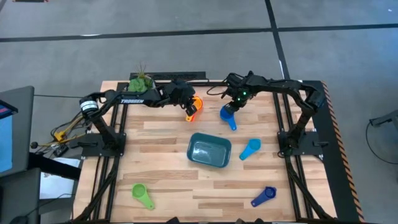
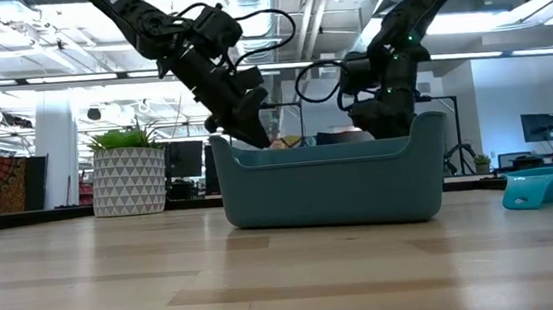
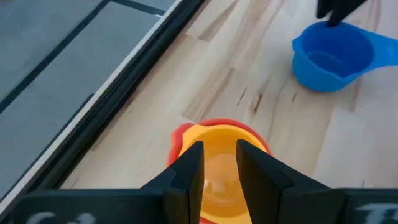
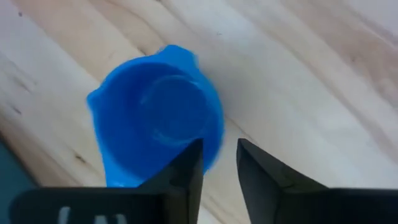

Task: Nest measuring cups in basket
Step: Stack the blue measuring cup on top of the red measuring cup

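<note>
My left gripper (image 3: 217,149) is at the table's far middle (image 1: 189,111), part open above an orange measuring cup (image 3: 217,180) nested in a red one (image 3: 181,132). To its right a blue cup (image 4: 155,130) stands on its base on the table (image 1: 228,115), its handle pointing toward the near edge. My right gripper (image 4: 219,146) hangs open just above the blue cup's rim (image 1: 232,104), pointing steeply down, with wood showing between its fingers. The teal basket (image 1: 209,151) sits at the table's middle. A light blue cup (image 1: 249,149), a green cup (image 1: 142,195) and a dark blue cup (image 1: 263,196) lie loose on the table. My left gripper has nothing between its two fingers, which slant down from the table's left. The fingers (image 3: 189,171) do not touch the orange cup yet. The red cup sits under the orange one.
A white patterned pot with a green plant (image 1: 141,81) stands at the far edge behind my left arm. The black frame rail (image 3: 124,87) runs along the far edge close to the orange cup. Bare wood lies along the near side between the green and dark blue cups.
</note>
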`<control>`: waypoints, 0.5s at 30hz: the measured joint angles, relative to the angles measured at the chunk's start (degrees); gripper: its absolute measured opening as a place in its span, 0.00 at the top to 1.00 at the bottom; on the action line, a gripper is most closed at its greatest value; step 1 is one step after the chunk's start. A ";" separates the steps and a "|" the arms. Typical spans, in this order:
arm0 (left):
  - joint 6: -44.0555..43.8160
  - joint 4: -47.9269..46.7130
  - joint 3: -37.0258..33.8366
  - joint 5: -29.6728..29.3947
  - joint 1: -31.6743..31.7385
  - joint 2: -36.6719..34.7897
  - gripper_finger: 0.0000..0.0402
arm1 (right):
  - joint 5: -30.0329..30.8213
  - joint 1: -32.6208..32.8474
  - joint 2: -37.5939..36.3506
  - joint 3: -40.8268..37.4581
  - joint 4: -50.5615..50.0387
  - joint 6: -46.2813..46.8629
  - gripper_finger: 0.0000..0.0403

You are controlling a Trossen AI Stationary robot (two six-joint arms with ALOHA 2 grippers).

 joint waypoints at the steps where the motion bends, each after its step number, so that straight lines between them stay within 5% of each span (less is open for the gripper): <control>1: 0.24 -0.02 0.03 -0.02 0.09 0.00 0.79 | 0.00 0.29 -0.15 0.00 0.06 0.05 0.68; 8: 1.66 -0.87 0.03 -1.72 1.04 -0.02 0.79 | 2.78 2.63 -5.47 -0.19 -0.71 1.36 0.61; 15: 2.90 -0.81 0.03 -2.11 2.41 -1.09 0.79 | 5.67 8.29 -19.41 -6.16 3.56 4.66 0.58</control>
